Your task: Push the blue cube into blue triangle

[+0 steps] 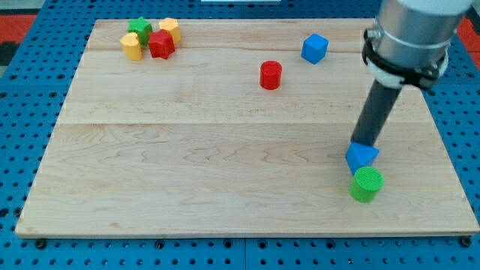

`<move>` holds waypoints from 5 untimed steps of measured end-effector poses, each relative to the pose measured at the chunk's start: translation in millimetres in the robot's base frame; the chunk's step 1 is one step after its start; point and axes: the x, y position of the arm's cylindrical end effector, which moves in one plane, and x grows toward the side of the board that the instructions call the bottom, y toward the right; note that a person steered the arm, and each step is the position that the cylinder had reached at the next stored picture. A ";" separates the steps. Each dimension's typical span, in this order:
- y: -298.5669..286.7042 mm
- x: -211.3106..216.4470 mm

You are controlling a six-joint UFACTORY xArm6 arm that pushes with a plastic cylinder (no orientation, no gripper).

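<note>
wooden counter (225, 150) w/ small blocks. no fingers on this arm, so nothing is grasped; just a dark rod. my tip (361, 144) touches the blue triangle (361, 156), green cylinder (366, 184) just below it. blue cube (315, 48) sits well apart, up and left of my tip. cube looks light, rigid, prob slides easily; push its far top-left face, centred, else it may spin.

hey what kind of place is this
Probably a robotics lab bench: a wooden board on blue perforated matting, small coloured blocks like the blue cube, and my tip touching the blue triangle.
</note>
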 end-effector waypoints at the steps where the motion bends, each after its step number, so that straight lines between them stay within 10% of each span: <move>1: -2.6 10.4; 2: -1.5 8.3; 5: 65.3 -183.5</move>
